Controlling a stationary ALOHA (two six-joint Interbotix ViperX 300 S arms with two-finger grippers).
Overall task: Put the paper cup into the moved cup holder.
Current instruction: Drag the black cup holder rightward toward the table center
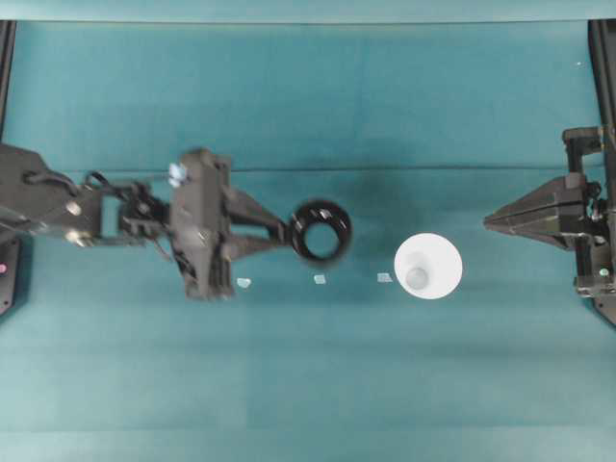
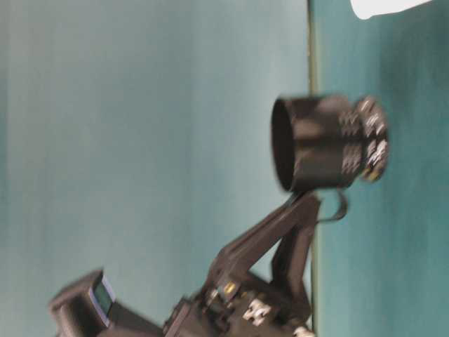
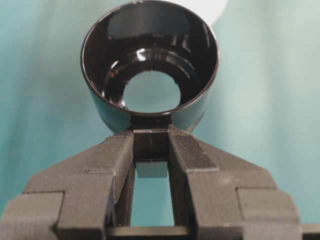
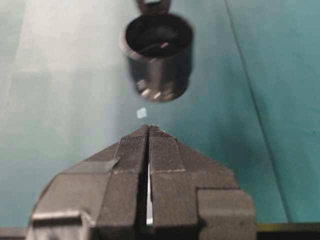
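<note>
From overhead we see our left gripper [image 1: 285, 234] clamped on the cup holder [image 1: 322, 231] by its handle, the paper cup [image 1: 428, 266] standing empty just beside it on the teal table [image 1: 308, 385], not yet inserted. Our left wrist view confirms that grip; the right wrist view shows our right gripper [image 4: 149, 128] closed on nothing. We read no writing anywhere.

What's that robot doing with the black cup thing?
The left gripper is shut on the small handle of the black cup holder and holds it up off the green table. The white paper cup stands upright on the table to the right of it, and nothing is touching it. The right gripper waits at the far right, shut and holding nothing. The paper cup is not in the holder yet.
</note>
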